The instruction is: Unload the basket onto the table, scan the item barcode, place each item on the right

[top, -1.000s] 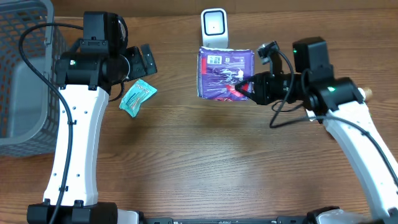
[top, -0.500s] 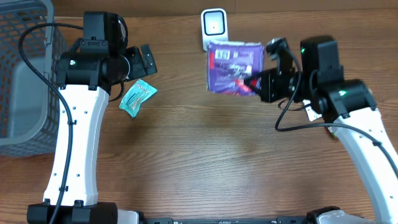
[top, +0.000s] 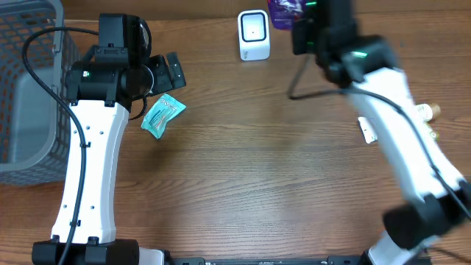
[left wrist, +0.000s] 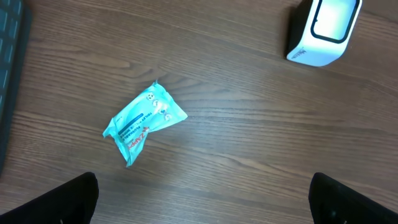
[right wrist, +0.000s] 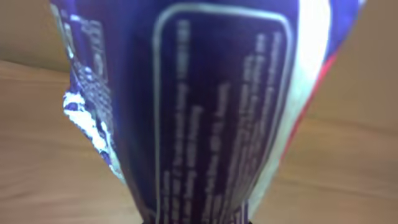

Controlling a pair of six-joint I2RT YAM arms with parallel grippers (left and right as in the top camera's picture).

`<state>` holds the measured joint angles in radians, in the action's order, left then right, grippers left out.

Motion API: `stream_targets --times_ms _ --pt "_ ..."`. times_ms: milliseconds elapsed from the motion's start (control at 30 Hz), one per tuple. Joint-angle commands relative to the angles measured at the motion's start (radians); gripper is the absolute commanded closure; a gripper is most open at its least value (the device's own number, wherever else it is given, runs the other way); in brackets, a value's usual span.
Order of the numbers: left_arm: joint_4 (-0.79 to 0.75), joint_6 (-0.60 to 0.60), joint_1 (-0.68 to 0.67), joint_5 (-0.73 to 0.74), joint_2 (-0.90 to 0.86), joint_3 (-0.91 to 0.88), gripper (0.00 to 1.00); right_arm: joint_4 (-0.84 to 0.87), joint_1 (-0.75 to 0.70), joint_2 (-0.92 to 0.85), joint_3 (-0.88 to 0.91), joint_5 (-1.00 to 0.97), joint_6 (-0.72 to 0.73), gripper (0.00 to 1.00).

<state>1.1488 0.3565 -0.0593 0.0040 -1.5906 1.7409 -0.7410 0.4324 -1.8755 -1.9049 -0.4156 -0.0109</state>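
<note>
item: purple packet [top: 283,9] lifted at counter's [top: 243,184] back edge, beside scanner [top: 254,34] | right tool [top: 298,29] clamped on its gathered end | left tool [top: 171,71] apart, empty | handling: likely light, soft, slippery film; pinch a sealed edge, barcode uncovered

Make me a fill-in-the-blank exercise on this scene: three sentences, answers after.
The right gripper is shut on a ____ packet. The left gripper, near the teal packet, has its jaws ____. A grey ____ stands at the table's left edge.
Missing words: purple; open; basket.
</note>
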Motion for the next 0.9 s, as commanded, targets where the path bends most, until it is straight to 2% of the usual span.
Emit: stream_targets --times_ms 0,100,233,367,533,733,867 --pt "0.0 -0.02 0.0 0.004 -0.006 0.01 0.0 0.101 0.037 -0.114 -0.011 -0.383 -0.15 0.96" --pt "0.0 -0.02 0.0 0.004 -0.006 0.01 0.0 0.23 0.05 -0.227 -0.011 -0.45 -0.342 0.96" --pt "0.0 -0.02 0.0 0.004 -0.006 0.01 0.01 0.356 0.058 -0.308 -0.011 -0.566 -0.492 0.96" --pt "0.0 -0.02 0.0 0.004 -0.006 0.01 0.0 0.474 0.071 -0.354 -0.011 -0.607 -0.522 0.96" --pt "0.0 -0.02 0.0 0.004 -0.006 0.01 0.0 0.523 0.083 -0.393 -0.011 -0.638 -0.524 0.96" --pt "0.0 -0.02 0.0 0.004 -0.006 0.01 0.0 0.587 0.129 -0.44 -0.01 -0.726 -0.678 0.96" --pt "0.0 -0.02 0.0 0.004 -0.006 0.01 0.0 0.653 0.154 -0.452 -0.009 -0.737 -0.722 0.96"
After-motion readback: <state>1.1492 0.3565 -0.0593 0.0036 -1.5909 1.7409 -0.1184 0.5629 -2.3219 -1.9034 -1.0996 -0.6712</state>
